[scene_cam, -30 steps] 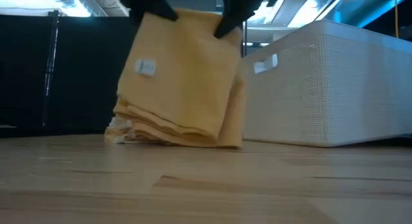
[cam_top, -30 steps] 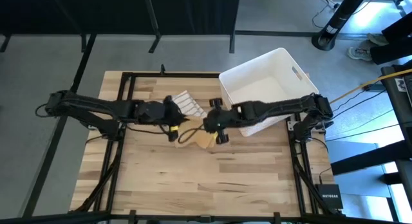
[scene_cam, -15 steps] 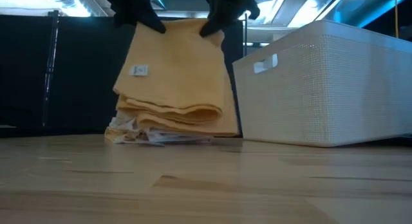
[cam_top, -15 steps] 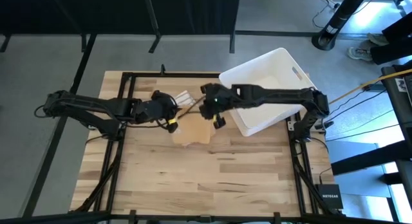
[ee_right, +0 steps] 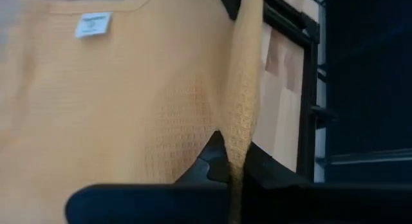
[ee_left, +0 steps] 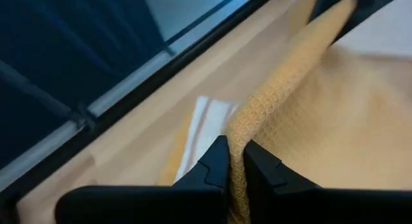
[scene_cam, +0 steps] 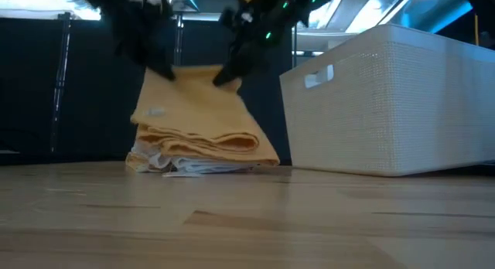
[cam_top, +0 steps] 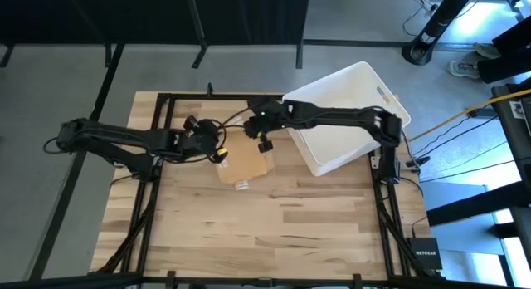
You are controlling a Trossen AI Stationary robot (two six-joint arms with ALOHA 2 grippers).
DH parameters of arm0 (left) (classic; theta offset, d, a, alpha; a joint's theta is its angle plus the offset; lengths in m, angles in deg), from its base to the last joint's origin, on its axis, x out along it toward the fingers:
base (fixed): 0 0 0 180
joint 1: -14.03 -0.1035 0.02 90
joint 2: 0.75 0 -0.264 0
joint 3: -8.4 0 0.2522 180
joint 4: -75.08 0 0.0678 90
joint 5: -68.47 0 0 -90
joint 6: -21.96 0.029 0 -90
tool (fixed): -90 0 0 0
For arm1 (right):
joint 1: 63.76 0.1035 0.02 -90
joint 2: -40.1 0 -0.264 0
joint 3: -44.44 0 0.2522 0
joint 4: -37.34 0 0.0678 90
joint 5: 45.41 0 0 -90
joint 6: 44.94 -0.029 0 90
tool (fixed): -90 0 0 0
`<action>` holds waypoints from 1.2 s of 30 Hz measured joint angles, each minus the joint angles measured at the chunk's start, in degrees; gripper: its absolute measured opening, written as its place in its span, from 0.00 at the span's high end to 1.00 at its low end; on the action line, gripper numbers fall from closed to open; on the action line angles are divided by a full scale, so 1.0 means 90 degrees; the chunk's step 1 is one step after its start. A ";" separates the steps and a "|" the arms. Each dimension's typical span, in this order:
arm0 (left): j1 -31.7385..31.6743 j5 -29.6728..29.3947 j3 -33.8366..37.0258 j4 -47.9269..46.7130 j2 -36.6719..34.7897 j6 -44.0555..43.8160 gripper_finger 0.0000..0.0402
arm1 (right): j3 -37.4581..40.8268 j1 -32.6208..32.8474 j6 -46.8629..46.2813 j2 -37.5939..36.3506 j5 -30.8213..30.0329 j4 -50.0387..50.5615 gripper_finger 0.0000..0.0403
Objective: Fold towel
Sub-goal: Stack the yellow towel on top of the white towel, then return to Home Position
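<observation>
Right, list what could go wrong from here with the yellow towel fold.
1. Both the left hand and the right hand pinch only the thin edge of the yellow towel; it could slip out before the fold is laid.
2. The towel lies on a striped cloth; dragging may shift that cloth too.
3. The right arm works close beside the white bin and could bump it.

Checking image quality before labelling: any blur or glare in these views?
Low view: both arms above the yellow towel are motion-smeared, and bright ceiling lights flare behind them. Left wrist view: towel edge sharp up close, table frame beyond soft. Right wrist view: weave crisp. High view: evenly lit, white bin not blown out.
</observation>
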 joint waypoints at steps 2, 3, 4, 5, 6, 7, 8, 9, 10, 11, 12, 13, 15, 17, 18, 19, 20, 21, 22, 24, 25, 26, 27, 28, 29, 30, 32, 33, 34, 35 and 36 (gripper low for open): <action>-0.0155 -0.0047 0.0386 0.0191 0.0051 -0.0088 0.97 | 0.0000 -0.0022 -0.0001 0.0251 -0.0128 -0.0260 0.99; -0.0235 -0.0051 0.0587 0.0347 0.0084 -0.0150 0.97 | 0.0000 -0.0022 -0.0001 0.0361 -0.0213 -0.0361 0.99; -0.0306 -0.0051 0.0779 0.0543 0.0096 -0.0166 0.97 | 0.0000 -0.0017 0.0008 0.0475 -0.0335 -0.0467 0.99; -0.0366 -0.0062 0.0975 0.0735 0.0098 -0.0165 0.97 | 0.0002 -0.0017 0.0016 0.0564 -0.0472 -0.0636 0.99; -0.0420 -0.0078 0.1185 0.0951 0.0098 -0.0166 0.97 | 0.0002 -0.0016 0.0028 0.0664 -0.0602 -0.0845 0.98; -0.0464 -0.0110 0.1368 0.1204 0.0101 -0.0161 0.97 | 0.0002 -0.0015 0.0058 0.0766 -0.0749 -0.1013 0.98; -0.0501 -0.0139 0.1540 0.1445 0.0101 -0.0131 0.97 | 0.0002 -0.0010 0.0087 0.0873 -0.0903 -0.1187 0.97; -0.0538 -0.0157 0.1698 0.1658 0.0101 -0.0055 0.97 | 0.0005 -0.0012 0.0145 0.0976 -0.1031 -0.1359 0.97; -0.0570 -0.0164 0.1821 0.1814 0.0103 0.0036 0.97 | 0.0010 -0.0010 0.0222 0.1083 -0.1137 -0.1507 0.96; -0.0598 -0.0157 0.1908 0.1865 0.0106 0.0148 0.97 | 0.0010 -0.0010 0.0285 0.1165 -0.1195 -0.1604 0.96; -0.0618 -0.0139 0.1974 0.1894 0.0106 0.0173 0.97 | 0.0010 -0.0009 0.0310 0.1234 -0.1247 -0.1637 0.96; -0.0637 -0.0128 0.2038 0.1946 0.0106 0.0165 0.97 | 0.0010 -0.0003 0.0332 0.1309 -0.1308 -0.1663 0.96; -0.0700 -0.0066 0.2125 0.1963 0.0106 0.0149 0.97 | 0.0007 -0.0003 0.0373 0.1416 -0.1362 -0.1730 0.96; -0.0763 -0.0049 0.2128 0.1959 0.0106 0.0128 0.96 | 0.0007 0.0007 0.0318 0.1495 -0.1566 -0.1777 0.94; -0.0800 -0.0059 0.2138 0.1934 0.0106 0.0114 0.95 | 0.0007 0.0007 0.0262 0.1501 -0.1690 -0.1763 0.92; -0.0843 -0.0087 0.2152 0.1930 0.0106 0.0134 0.93 | 0.0007 -0.0006 0.0196 0.1501 -0.1809 -0.1720 0.89; -0.0883 -0.0113 0.2165 0.1957 0.0113 0.0196 0.90 | 0.0007 -0.0024 0.0151 0.1501 -0.1889 -0.1711 0.86; -0.0916 -0.0119 0.2166 0.2043 0.0113 0.0318 0.87 | 0.0007 -0.0029 0.0130 0.1501 -0.1956 -0.1723 0.82; -0.0947 -0.0122 0.2154 0.2102 0.0113 0.0364 0.84 | -0.0007 -0.0034 0.0125 0.1501 -0.2057 -0.1693 0.78; -0.1032 -0.0115 0.2111 0.2086 0.0113 0.0415 0.77 | -0.0113 -0.0028 0.0069 0.1488 -0.2416 -0.1585 0.70; -0.1068 -0.0079 0.2076 0.2080 0.0103 0.0457 0.73 | -0.0195 -0.0018 -0.0011 0.1465 -0.2537 -0.1479 0.66; -0.1091 0.0034 0.2025 0.2077 0.0063 0.0497 0.70 | -0.0297 -0.0015 -0.0099 0.1412 -0.2581 -0.1322 0.63; -0.1100 0.0199 0.1966 0.2087 0.0023 0.0577 0.67 | -0.0420 -0.0015 -0.0219 0.1343 -0.2571 -0.1105 0.59; -0.1098 0.0385 0.1884 0.2099 -0.0020 0.0656 0.64 | -0.0544 -0.0014 -0.0380 0.1267 -0.2519 -0.0835 0.56; -0.1096 0.0599 0.1818 0.2114 -0.0074 0.0738 0.61 | -0.0696 -0.0012 -0.0532 0.1186 -0.2411 -0.0481 0.54; -0.1086 0.0796 0.1749 0.2040 -0.0132 0.0833 0.59 | -0.0872 -0.0012 -0.0729 0.1117 -0.2282 -0.0026 0.52; -0.1068 0.1109 0.1532 0.1726 -0.0282 0.0971 0.55 | -0.1259 0.0036 -0.1262 0.0959 -0.1945 0.0924 0.49; -0.1035 0.1219 0.1421 0.1585 -0.0372 0.1006 0.54 | -0.1458 0.0071 -0.1548 0.0857 -0.1747 0.1437 0.48; -0.0989 0.1306 0.1335 0.1424 -0.0483 0.1033 0.53 | -0.1663 0.0129 -0.1821 0.0748 -0.1543 0.1918 0.48; -0.0922 0.1448 0.1265 0.1296 -0.0599 0.1108 0.53 | -0.1855 0.0210 -0.2082 0.0618 -0.1330 0.2363 0.47; -0.0837 0.1676 0.1202 0.1275 -0.0700 0.1247 0.52 | -0.2018 0.0319 -0.2326 0.0472 -0.1133 0.2802 0.47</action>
